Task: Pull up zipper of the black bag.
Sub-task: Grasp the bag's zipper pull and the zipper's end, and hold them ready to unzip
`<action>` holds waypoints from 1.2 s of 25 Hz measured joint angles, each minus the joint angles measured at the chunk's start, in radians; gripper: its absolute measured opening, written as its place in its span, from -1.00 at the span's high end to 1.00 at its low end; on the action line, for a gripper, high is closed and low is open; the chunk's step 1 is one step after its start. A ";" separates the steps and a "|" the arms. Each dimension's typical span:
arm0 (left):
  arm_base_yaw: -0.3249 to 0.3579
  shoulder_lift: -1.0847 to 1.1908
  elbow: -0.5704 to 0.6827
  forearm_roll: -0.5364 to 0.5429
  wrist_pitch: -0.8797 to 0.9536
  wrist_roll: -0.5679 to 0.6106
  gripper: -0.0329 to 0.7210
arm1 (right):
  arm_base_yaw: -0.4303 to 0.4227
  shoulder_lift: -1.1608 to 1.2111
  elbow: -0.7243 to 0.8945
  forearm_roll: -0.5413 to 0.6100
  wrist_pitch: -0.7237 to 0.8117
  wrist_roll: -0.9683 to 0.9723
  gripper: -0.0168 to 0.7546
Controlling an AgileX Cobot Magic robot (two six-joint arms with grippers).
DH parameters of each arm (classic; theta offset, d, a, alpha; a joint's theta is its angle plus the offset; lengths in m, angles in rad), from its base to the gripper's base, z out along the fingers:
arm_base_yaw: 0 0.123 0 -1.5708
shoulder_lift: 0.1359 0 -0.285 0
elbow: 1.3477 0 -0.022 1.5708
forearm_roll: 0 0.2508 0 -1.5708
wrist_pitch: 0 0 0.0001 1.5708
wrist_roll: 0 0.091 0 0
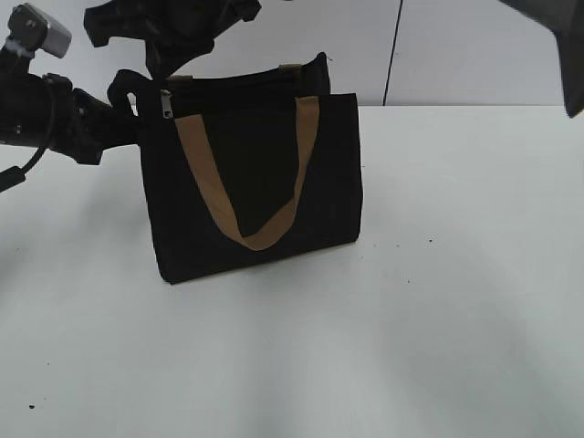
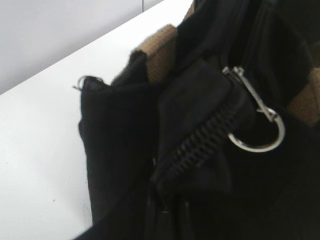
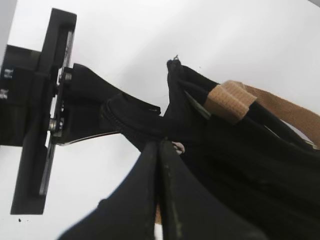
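The black bag (image 1: 265,182) stands upright on the white table, one tan strap hanging down its front. The zipper (image 1: 166,104), a small silver slider with a dangling ring pull, sits at the bag's top left end. It hangs free in the left wrist view (image 2: 256,131) beside the black zip track (image 2: 200,145). My left gripper (image 3: 75,112) is shut on the bag's left top corner. My right gripper (image 3: 159,144) comes down from above with its fingers pressed together. Its tips touch the bag's top edge next to a bit of silver metal (image 3: 176,147).
White table (image 1: 438,301) all round the bag, with a pale wall behind it. The left arm (image 1: 46,114) reaches in from the left at bag height. A blurred dark part of the right arm (image 1: 557,46) fills the top right corner.
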 joint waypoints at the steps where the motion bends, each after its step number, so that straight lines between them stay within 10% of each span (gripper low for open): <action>1: 0.000 0.000 0.000 0.000 0.000 0.000 0.82 | 0.000 0.000 -0.003 0.000 0.012 -0.007 0.99; 11: 0.000 -0.063 0.000 0.005 0.000 -0.041 0.82 | -0.001 0.003 -0.004 -0.002 0.057 -0.020 0.24; 30: 0.111 -0.177 0.001 0.058 0.006 -0.222 0.82 | -0.001 0.045 -0.004 0.012 0.045 0.024 0.17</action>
